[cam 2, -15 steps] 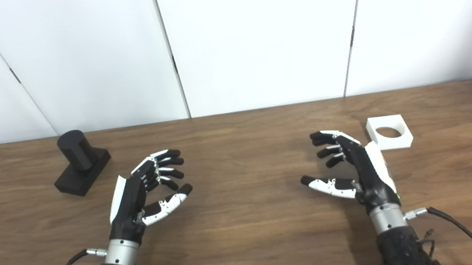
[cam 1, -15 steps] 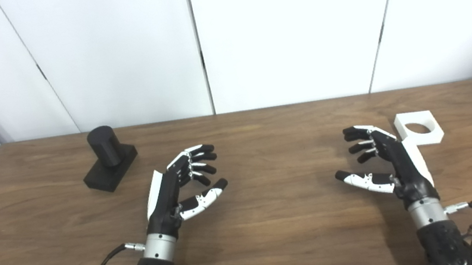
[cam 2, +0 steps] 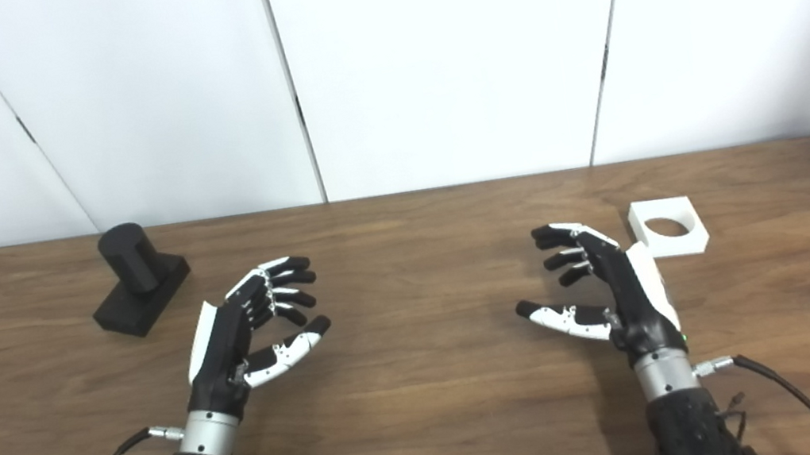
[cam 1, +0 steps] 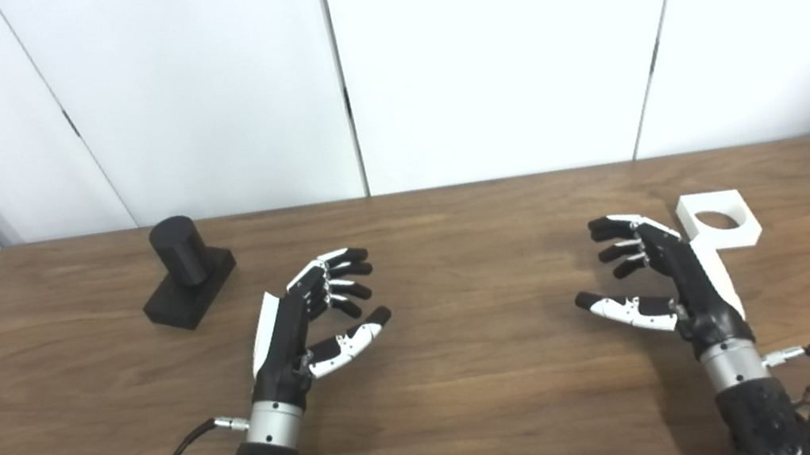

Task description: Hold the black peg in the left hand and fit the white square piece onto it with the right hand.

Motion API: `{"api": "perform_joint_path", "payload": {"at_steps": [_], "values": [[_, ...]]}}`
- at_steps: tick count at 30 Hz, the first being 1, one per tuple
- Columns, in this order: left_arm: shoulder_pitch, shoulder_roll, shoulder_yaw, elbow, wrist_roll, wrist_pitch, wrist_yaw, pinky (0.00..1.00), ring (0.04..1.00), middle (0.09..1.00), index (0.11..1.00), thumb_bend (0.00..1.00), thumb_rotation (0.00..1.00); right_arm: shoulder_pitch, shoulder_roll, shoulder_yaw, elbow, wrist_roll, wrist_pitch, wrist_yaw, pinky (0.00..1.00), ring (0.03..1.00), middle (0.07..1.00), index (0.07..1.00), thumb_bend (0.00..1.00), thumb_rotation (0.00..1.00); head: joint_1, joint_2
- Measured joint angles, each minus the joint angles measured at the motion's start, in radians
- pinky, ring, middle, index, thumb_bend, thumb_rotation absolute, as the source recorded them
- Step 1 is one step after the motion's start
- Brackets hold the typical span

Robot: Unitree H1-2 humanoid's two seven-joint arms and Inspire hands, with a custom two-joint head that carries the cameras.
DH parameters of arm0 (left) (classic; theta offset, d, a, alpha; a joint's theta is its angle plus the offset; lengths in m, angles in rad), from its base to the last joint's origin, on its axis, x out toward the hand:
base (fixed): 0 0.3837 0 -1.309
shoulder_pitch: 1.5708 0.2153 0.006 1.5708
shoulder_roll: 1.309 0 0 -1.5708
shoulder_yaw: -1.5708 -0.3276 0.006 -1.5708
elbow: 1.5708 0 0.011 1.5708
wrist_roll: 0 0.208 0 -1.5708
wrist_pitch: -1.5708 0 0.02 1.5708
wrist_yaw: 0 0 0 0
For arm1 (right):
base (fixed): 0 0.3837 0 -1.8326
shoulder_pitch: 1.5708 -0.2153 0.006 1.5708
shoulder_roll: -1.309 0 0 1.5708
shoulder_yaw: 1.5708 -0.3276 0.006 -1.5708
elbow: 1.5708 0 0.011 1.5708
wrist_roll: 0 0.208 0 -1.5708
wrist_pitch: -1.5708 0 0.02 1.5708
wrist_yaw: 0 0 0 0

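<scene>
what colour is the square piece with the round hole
White, a flat square piece on the wooden table; clearest in the left eye view.

Black peg (cam 1: 186,270) upright on its base far left, white square piece (cam 1: 718,218) flat far right

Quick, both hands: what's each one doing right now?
Left hand: open, holding nothing; black peg untouched.
Right hand: open, holding nothing; white square piece untouched.
</scene>
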Motion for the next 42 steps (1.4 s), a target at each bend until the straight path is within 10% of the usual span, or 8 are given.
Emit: {"api": "perform_joint_path", "payload": {"at_steps": [16, 37, 42], "values": [[-0.008, -0.058, -0.022, 0.005, 0.059, 0.041, 0.024, 0.43, 0.603, 0.698, 0.706, 0.62, 0.00, 0.003, -0.055, -0.028, -0.001, 0.054, -0.005, 0.028, 0.52, 0.635, 0.721, 0.708, 0.56, 0.00, 0.301, -0.069], [-0.035, -0.086, -0.044, 0.049, 0.118, 0.018, 0.069, 0.44, 0.606, 0.700, 0.695, 0.62, 0.00, 0.032, -0.040, -0.028, -0.119, 0.075, 0.070, 0.064, 0.53, 0.640, 0.718, 0.706, 0.52, 0.00, 0.333, -0.114], [-0.035, -0.085, -0.044, 0.042, 0.159, 0.021, 0.108, 0.49, 0.659, 0.720, 0.695, 0.75, 0.11, 0.032, -0.040, -0.028, -0.129, 0.073, 0.075, 0.067, 0.52, 0.639, 0.713, 0.701, 0.52, 0.00, 0.334, -0.112]]}}
